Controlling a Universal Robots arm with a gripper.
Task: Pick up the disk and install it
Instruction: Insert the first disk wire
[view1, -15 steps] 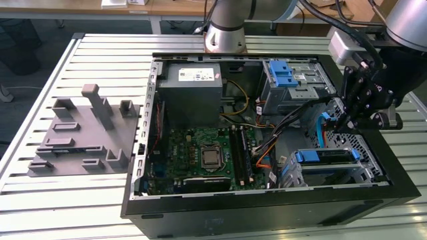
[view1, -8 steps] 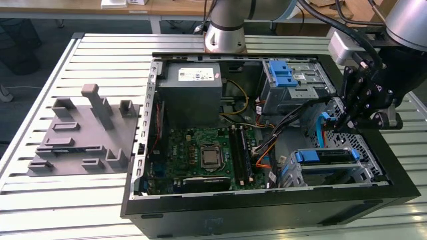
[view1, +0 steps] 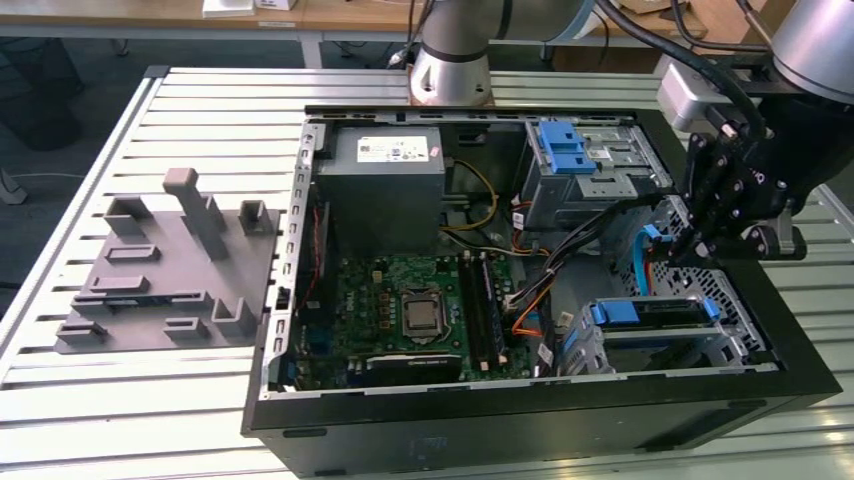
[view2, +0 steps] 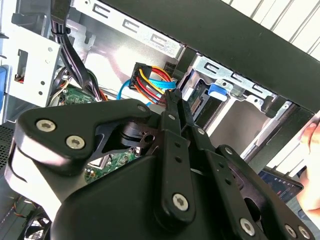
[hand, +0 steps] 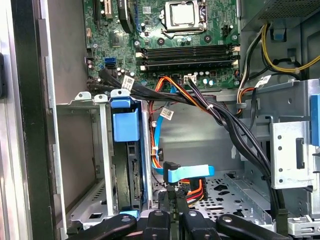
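Inside the open case (view1: 534, 425) on the slotted counter (view1: 200, 110), toward the exterior view's right, we list:

Item one, the disk (hand: 131, 170). It stands on edge in a metal cage (hand: 90, 150) by the case wall, blue tab uppermost and connector edge facing the cables. In the exterior view the disk (view1: 647, 312) sits low in the case's near corner. We judge it stiff, dense for its bulk, smooth on its metal faces and sensitive to knocks. The blue rails along its edges look the safest hold, not the connector.

Item two, the gripper (hand: 171, 199). Its fingers are drawn narrow, tips almost meeting, with nothing of the disk between them. They sit at a blue cable plug (hand: 187, 174) and an orange-and-yellow bundle (view2: 150, 82). Whether they pinch the plug we cannot tell.

Item three, the arm. It comes over the case rim from the exterior view's right, wrist turned steeply down. The gripper (view1: 681, 250) is lowered between the cage and a second cage (view1: 587, 165) with a blue latch, near the disk but apart from it.

Also present: motherboard (view1: 414, 300); grey fixture (view1: 160, 270) on the counter.
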